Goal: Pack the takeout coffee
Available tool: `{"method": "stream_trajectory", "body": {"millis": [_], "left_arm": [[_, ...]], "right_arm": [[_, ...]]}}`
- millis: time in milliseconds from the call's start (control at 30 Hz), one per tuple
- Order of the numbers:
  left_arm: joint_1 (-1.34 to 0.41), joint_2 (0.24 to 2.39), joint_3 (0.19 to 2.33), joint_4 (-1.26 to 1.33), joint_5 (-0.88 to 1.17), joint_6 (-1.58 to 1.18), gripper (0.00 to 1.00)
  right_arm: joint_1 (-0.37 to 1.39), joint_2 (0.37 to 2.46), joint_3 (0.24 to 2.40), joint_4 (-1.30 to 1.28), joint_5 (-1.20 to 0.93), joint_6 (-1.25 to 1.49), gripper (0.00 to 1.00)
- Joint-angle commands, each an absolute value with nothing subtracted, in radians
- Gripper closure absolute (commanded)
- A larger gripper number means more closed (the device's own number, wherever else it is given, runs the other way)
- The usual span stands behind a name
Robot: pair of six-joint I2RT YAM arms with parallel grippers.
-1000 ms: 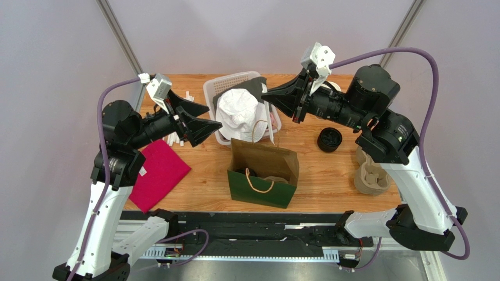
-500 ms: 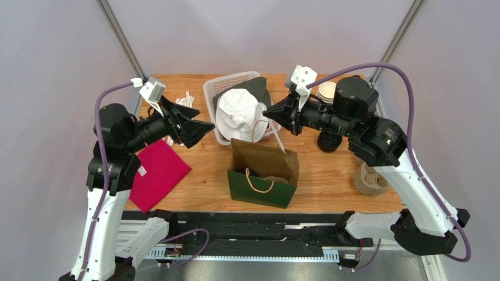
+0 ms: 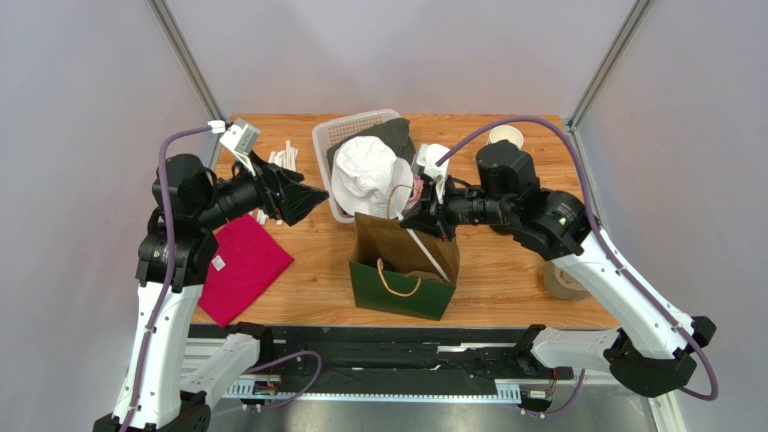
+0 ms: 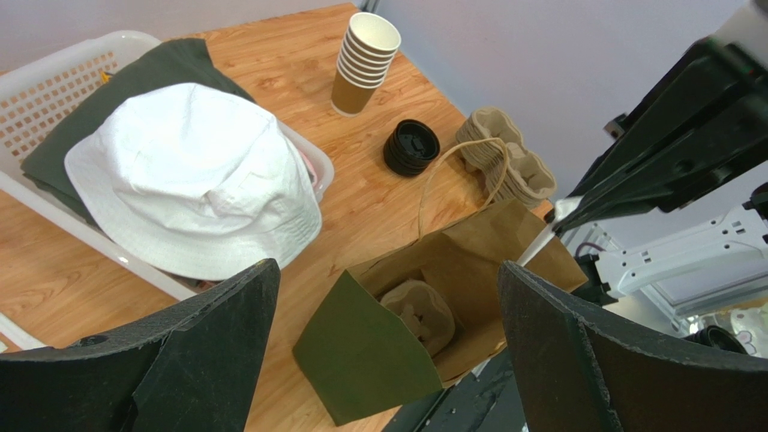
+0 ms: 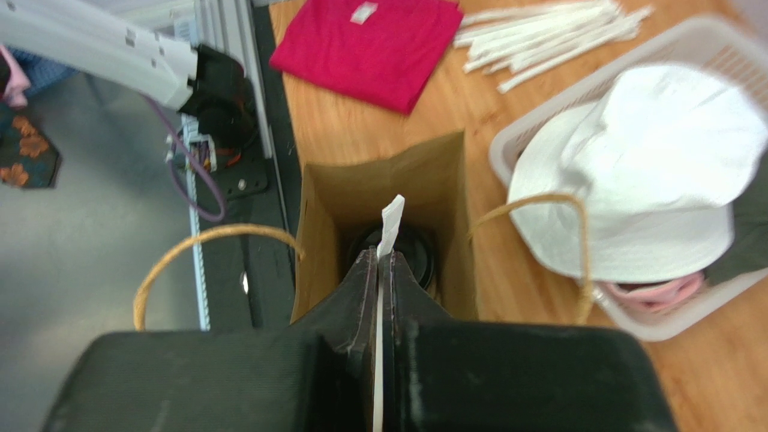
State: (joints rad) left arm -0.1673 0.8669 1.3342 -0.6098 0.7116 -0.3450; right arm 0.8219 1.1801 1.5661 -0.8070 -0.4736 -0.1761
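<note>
While right tool pinches straw, coffee seemingly below in bag, left tool wide.

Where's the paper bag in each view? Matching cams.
Top external: paper bag centre, white hat behind it.
Left wrist: paper bag bottom centre, white hat upper left.
Right wrist: paper bag centre, white hat right.
Shared landmark: the white hat.
</note>
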Motion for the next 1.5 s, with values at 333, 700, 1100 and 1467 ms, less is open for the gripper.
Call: {"method": "stream_trajectory", "body": {"millis": [333, 700, 1100, 1467], "left_arm": [[-0.155, 0.896, 1.342, -0.666, 0.709, -0.284, 0.01], [-0.153, 0.907, 1.341, -0.678, 0.709, -0.262, 0.01], [-0.150, 0.957, 1.414, -0.810, 0.767, -0.232, 0.01], [-0.143, 1.121, 1.674, -1.184, 0.634, 0.093, 0.01]], "right_arm": [[0.827, 1.204, 1.359, -0.835, -0.564, -0.284, 0.99], [0.839, 1.213, 1.385, -0.853, -0.563, -0.307, 0.58], [0.833, 1.169, 1.632, -0.838, -0.295, -0.253, 0.22], [0.516, 0.904, 1.520, -0.814, -0.172, -0.091, 0.00]]}}
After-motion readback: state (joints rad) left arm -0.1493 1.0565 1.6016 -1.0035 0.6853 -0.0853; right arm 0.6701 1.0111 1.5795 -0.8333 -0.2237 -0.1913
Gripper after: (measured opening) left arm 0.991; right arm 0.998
